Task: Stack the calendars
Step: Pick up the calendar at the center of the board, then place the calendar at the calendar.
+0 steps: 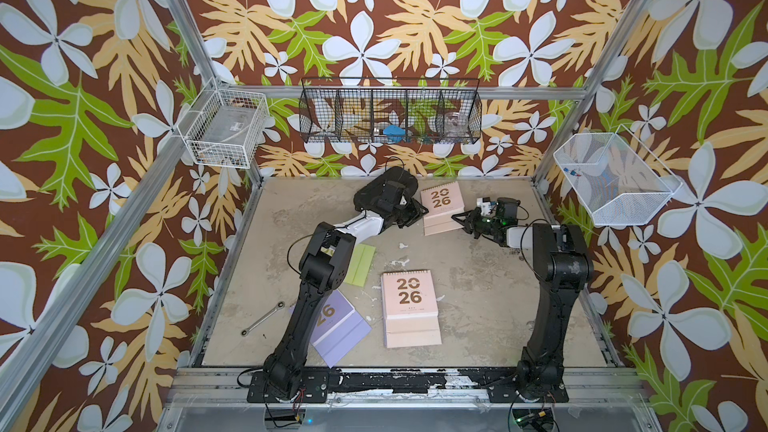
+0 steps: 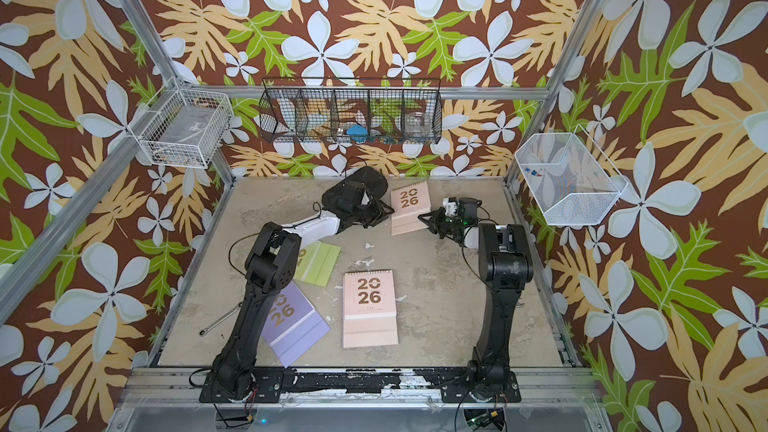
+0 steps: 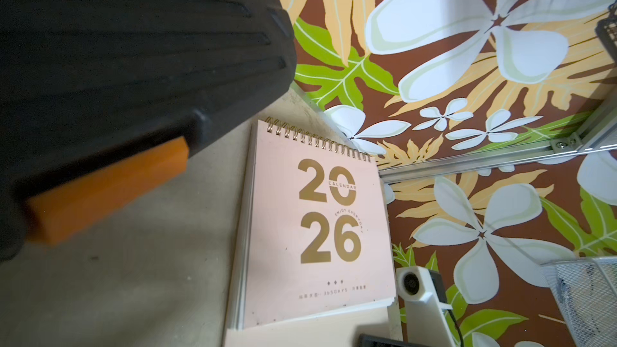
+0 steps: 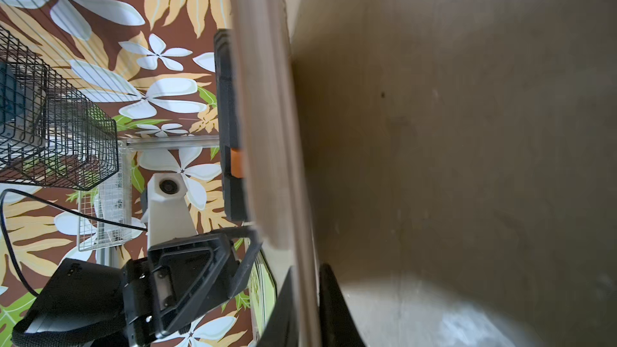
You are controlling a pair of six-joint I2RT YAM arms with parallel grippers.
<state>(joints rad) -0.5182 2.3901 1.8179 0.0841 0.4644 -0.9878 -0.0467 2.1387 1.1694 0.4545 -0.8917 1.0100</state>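
A pale pink calendar [image 1: 441, 206] with a gold "2026" cover lies at the back of the table, and the left wrist view shows its cover [image 3: 317, 221] close up. My right gripper [image 1: 457, 218] is shut on its near right edge; in the right wrist view the thin board sits between the two black fingers [image 4: 305, 275]. My left gripper [image 1: 417, 214] stands open just left of this calendar, holding nothing. A second pink calendar [image 1: 409, 305] lies at centre front. My left arm partly covers a lilac calendar [image 1: 343, 328] and a lime green one [image 1: 360, 263].
A black rounded case [image 1: 401, 182] with an orange tab [image 3: 110, 188] sits right behind my left gripper. A wrench [image 1: 264, 317] lies front left. Wire baskets hang on the left [image 1: 224, 128], back [image 1: 390, 112] and right [image 1: 615, 178] walls.
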